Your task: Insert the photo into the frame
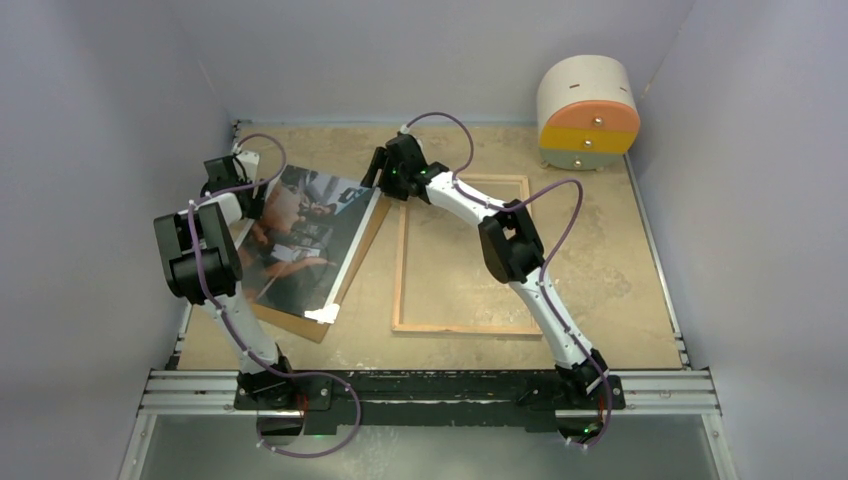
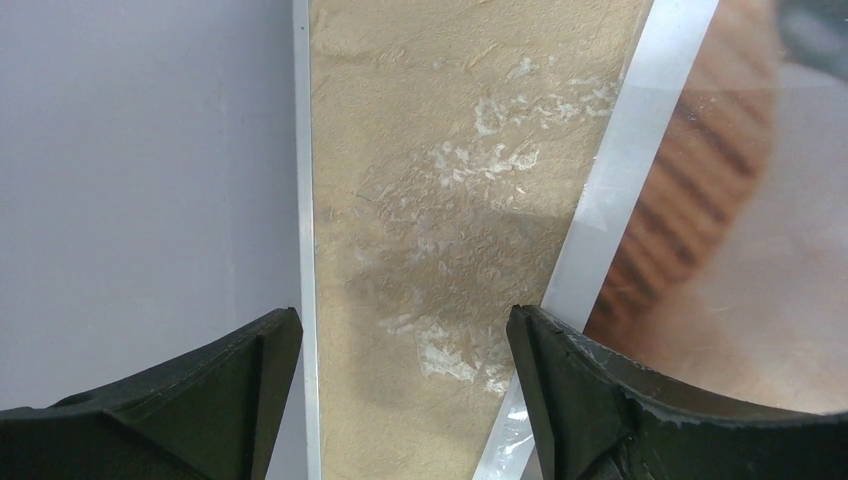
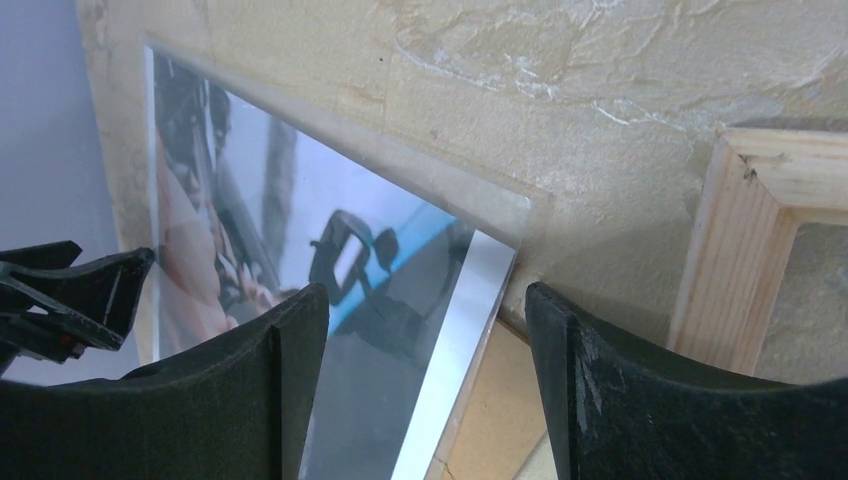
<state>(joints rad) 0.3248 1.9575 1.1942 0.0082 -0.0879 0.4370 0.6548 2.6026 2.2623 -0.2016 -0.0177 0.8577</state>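
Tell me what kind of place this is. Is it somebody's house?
Probably not a house: it looks like a robot test booth. Plain grey walls close in a small tan table, the left arm and right arm are fixed to a metal rail, with a photo and frame laid out.

Pale grey walls (image 1: 90, 120), beige textured tabletop (image 1: 620, 250)

One photo (image 1: 300, 240) at nine o'clock, one frame (image 1: 399, 265) at centre, one brown board (image 1: 305, 327), one round drawer box (image 1: 587, 110) at two o'clock, two arms, left (image 1: 198, 255) and right (image 1: 510, 245).
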